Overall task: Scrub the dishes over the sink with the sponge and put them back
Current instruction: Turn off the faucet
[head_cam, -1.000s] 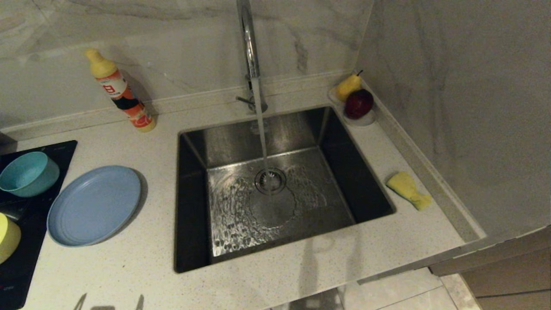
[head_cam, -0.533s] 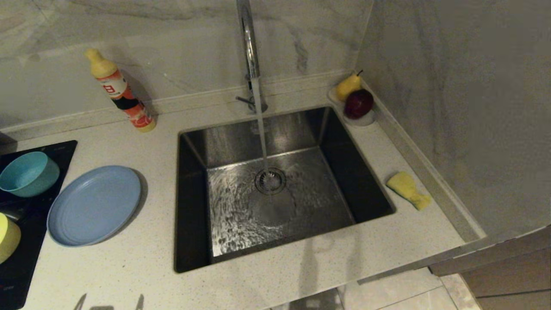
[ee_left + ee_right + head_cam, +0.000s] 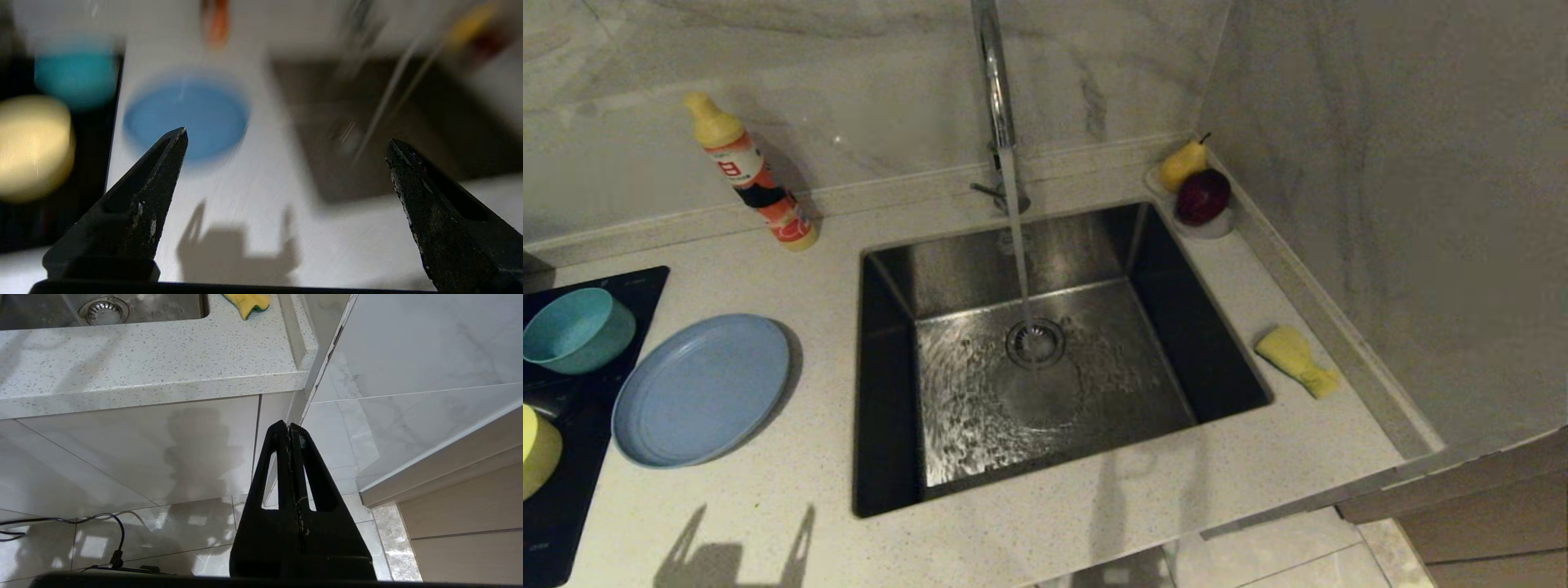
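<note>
We see a periwinkle-blue plate (image 3: 701, 389) on the pale speckled counter (image 3: 1045, 531), left of the steel-grey sink (image 3: 882, 408). Far left, a teal bowl (image 3: 577, 330) and a yellow bowl (image 3: 538, 451) sit on a black surface (image 3: 564, 523). A yellow sponge (image 3: 1295, 360) lies right of the sink. At the far wall stand an orange bottle with a yellow cap (image 3: 749, 172), a yellow pear (image 3: 1183, 163) and a dark red apple (image 3: 1202, 197).

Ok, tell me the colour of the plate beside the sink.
Periwinkle blue; the plate shows best in the head view.
</note>
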`<state>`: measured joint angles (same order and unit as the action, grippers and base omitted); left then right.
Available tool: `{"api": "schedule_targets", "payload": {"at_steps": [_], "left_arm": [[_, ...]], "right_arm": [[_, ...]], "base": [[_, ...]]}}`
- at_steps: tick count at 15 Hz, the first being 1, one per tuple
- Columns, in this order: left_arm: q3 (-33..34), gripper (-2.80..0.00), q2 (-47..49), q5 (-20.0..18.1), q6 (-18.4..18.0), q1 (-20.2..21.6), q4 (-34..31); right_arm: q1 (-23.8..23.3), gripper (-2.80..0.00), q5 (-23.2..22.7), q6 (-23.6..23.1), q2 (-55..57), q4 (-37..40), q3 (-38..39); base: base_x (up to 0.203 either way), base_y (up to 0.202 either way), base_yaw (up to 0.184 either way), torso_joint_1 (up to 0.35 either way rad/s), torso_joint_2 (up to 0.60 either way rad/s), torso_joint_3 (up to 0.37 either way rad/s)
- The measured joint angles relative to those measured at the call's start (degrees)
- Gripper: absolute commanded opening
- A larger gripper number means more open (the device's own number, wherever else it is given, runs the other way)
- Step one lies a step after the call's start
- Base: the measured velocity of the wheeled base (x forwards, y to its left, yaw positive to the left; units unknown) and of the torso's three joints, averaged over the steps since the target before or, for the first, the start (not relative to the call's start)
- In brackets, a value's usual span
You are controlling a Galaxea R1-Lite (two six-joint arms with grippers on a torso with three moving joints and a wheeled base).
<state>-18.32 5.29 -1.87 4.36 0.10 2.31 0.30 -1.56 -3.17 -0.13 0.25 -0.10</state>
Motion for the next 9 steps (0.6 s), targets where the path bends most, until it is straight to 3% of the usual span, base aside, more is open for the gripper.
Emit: {"api": "schedule_targets", "payload": {"at_steps": [3, 9], "left_arm": [[-15.6, 0.00, 13.3, -4.8, 3.6, 0.0, -2.1], [-34.7, 0.00, 49.6, -12.1, 13.3, -0.3, -0.5]], "right_arm": [[0.0, -2.80, 0.0, 0.0, 0.0, 0.0, 0.0], [0.0, -2.80, 0.0, 0.0, 0.0, 0.0, 0.0]], "base": [[0.000, 0.000, 0.000, 0.000, 0.00, 0.000], [0.000, 0.000, 0.000, 0.000, 0.00, 0.000]]}}
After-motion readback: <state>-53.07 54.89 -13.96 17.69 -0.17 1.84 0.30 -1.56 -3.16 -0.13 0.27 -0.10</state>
